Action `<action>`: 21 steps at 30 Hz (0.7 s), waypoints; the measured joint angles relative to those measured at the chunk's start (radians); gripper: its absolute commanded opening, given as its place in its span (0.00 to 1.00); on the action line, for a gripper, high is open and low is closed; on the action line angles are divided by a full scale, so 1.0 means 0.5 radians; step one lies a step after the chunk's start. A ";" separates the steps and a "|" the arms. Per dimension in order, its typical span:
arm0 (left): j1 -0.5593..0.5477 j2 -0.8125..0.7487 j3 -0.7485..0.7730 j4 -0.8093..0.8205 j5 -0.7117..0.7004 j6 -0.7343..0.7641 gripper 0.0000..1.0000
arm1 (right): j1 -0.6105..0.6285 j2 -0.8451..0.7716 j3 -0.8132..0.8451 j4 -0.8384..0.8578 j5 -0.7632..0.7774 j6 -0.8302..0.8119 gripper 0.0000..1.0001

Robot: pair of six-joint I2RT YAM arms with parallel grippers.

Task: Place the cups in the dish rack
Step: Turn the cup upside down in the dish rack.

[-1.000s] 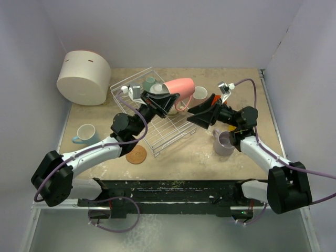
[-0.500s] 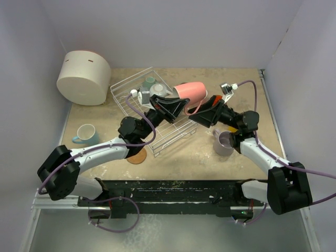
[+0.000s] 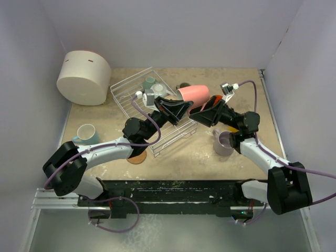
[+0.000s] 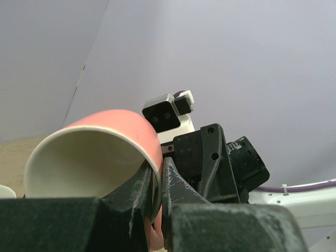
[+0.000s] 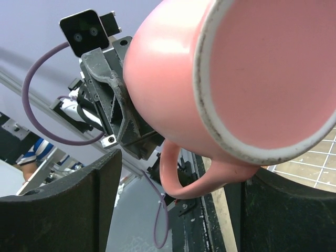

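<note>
A pink cup (image 3: 195,94) hangs in the air over the right end of the white wire dish rack (image 3: 122,84). My left gripper (image 3: 180,108) is shut on its rim, one finger inside the cream interior (image 4: 89,157) and one outside. My right gripper (image 3: 203,112) meets it from the right and stands open. In the right wrist view the cup's handle (image 5: 181,176) lies between the two fingers (image 5: 84,205) without touching either. A teal cup (image 3: 149,82) and a white cup (image 3: 158,89) sit in the rack.
A lilac cup (image 3: 222,143) stands on the table under the right arm. A light blue cup (image 3: 85,133) is at the left. The large white container (image 3: 84,76) lies at the back left. A cork coaster (image 3: 136,157) peeks from under the left arm.
The left arm has carried the pink cup to the right and a little lower, up to the right gripper. The right gripper has come round the handle side.
</note>
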 measured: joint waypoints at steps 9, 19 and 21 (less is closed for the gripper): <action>-0.003 0.008 -0.001 0.053 0.006 -0.002 0.00 | 0.000 0.003 -0.032 0.049 0.003 0.060 0.67; -0.005 0.035 -0.016 0.116 0.024 -0.026 0.00 | 0.000 0.004 -0.032 0.084 0.035 0.081 0.63; -0.006 0.038 -0.024 0.124 0.031 -0.037 0.00 | 0.000 0.004 -0.032 0.086 0.035 0.083 0.62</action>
